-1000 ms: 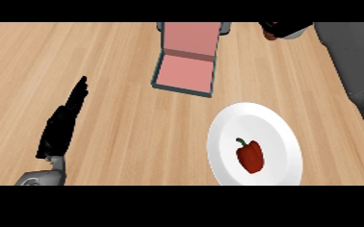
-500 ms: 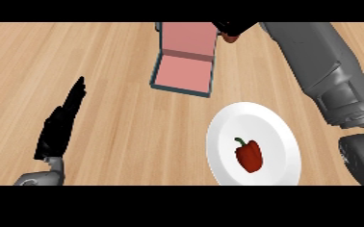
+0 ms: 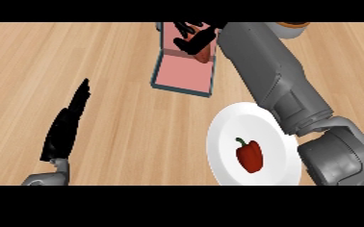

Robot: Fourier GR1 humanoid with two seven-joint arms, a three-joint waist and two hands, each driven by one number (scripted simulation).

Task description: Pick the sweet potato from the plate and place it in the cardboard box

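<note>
The black right hand (image 3: 190, 42) curls round what looks like the brown sweet potato (image 3: 207, 56), right above the open pink-lined cardboard box (image 3: 181, 73). Lowering it in and letting go are left.

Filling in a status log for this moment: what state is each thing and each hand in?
Box: open, on the counter.
Sweet potato: held over the box's far end, mostly hidden.
Right hand: curled round the sweet potato.
Plate: flat on the counter, holding a pepper.
Pepper: lying on the plate, untouched.
Left hand: open, resting at the left.
</note>
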